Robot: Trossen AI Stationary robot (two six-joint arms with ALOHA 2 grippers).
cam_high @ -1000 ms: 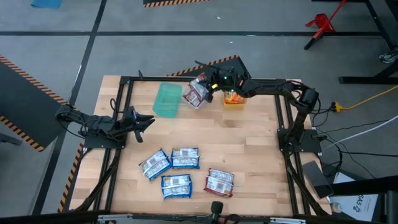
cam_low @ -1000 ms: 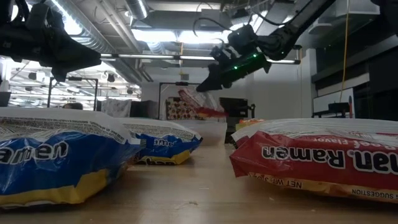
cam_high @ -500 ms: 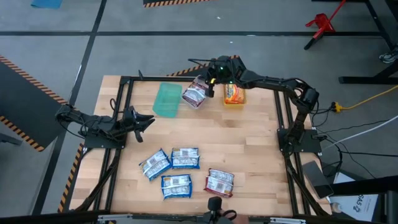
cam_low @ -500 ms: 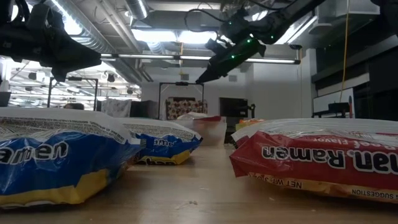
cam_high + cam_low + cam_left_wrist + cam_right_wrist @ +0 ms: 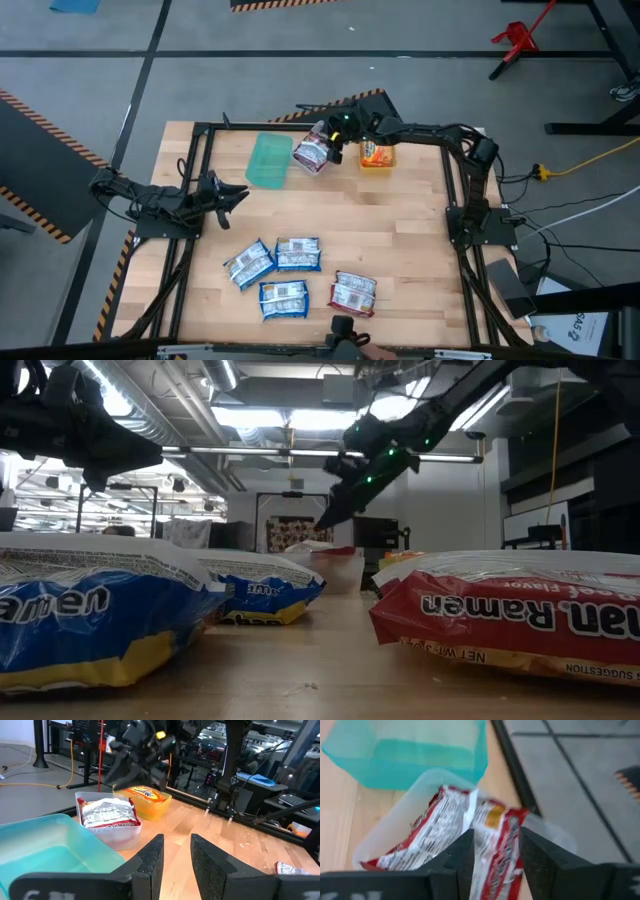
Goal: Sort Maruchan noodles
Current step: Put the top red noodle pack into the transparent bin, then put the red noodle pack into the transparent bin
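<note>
Three blue noodle packets (image 5: 298,253) and one red packet (image 5: 353,292) lie flat on the near part of the table. Red packets (image 5: 437,830) lie in the clear bin (image 5: 313,153), and an orange packet (image 5: 377,152) lies in the yellow bin (image 5: 145,802). My right gripper (image 5: 496,837) hangs open just above the clear bin (image 5: 395,827), touching nothing; the high view shows this right gripper (image 5: 331,143) at the far edge. My left gripper (image 5: 240,192) waits open above the table's left side, pointing toward the bins.
The green bin (image 5: 268,160) stands left of the clear bin and holds nothing that I can see. A black frame (image 5: 200,130) runs around the table's edges. Bare wood (image 5: 380,220) lies between the bins and the near packets.
My right gripper held a red packet hanging over the clear bin a second ago. It let go, and the packet fell into the bin, where it now lies. The gripper rose a little, then came back down, still over the bin.
</note>
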